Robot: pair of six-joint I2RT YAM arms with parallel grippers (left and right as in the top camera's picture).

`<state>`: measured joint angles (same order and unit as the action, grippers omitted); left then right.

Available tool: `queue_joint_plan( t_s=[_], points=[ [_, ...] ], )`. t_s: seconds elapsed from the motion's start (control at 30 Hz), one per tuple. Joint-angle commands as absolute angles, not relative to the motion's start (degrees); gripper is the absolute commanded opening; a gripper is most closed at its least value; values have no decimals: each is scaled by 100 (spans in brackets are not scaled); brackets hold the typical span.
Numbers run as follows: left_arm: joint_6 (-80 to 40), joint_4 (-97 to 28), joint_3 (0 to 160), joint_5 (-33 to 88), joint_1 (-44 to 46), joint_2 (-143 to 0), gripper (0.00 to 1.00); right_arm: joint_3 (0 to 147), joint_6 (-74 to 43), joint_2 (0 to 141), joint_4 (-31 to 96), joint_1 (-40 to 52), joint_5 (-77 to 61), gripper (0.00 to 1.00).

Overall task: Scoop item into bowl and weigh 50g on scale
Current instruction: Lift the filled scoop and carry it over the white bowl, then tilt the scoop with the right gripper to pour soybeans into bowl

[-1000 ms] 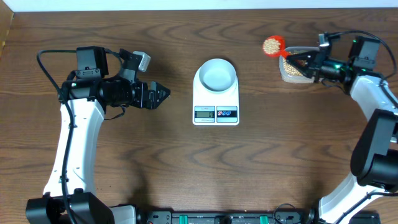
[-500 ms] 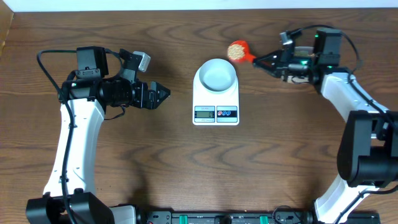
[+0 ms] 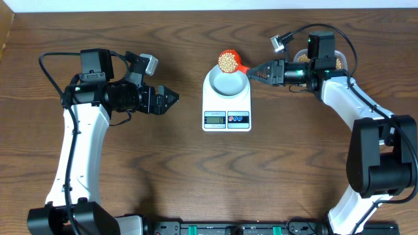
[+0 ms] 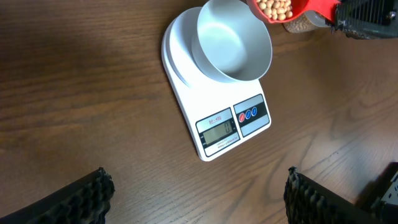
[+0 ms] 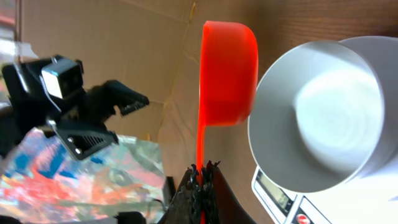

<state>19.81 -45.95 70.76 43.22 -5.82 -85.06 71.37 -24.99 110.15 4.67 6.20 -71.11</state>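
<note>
The pale grey-blue bowl (image 3: 227,78) stands empty on the white scale (image 3: 226,111); both also show in the left wrist view, bowl (image 4: 233,43) and scale (image 4: 217,127). My right gripper (image 3: 257,74) is shut on the handle of a red scoop (image 3: 228,61) full of tan beans (image 3: 227,62), held level at the bowl's far rim. In the right wrist view the gripper (image 5: 200,176) pinches the scoop (image 5: 227,71) beside the bowl (image 5: 323,115). My left gripper (image 3: 171,99) is open and empty, left of the scale; its fingers (image 4: 199,196) frame bare table.
A clear plastic tub of beans (image 3: 336,60) sits at the back right, partly hidden behind my right arm. The table top is dark wood (image 3: 196,176). The scale's display (image 4: 219,130) faces the front edge.
My right gripper carried the filled scoop leftward from the tub to the bowl's far rim. The left arm has not moved.
</note>
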Motion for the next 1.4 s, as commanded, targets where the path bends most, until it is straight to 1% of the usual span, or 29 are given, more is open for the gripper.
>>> queue_joint_plan(
  t_s=[0.0, 0.17, 0.47, 0.77, 1.37],
  points=[
    [2095, -4584, 7148, 4392, -580, -8390, 90, 7118, -1649, 11063, 738, 644, -7063, 1],
    [2095, -4582, 7148, 4392, -580, -8390, 90, 7118, -972, 11063, 1072, 648, -6995, 1],
    [2095, -4582, 7148, 4392, -580, -8390, 90, 7118, 556, 11063, 1828, 648, -6235, 1],
    [2095, -4582, 7148, 4392, -580, -8390, 90, 7118, 1100, 11063, 1872, 714, -5640, 1],
    [2095, -4580, 7148, 4392, -580, -8390, 90, 7118, 2178, 11063, 1861, 884, -5430, 1]
  ],
)
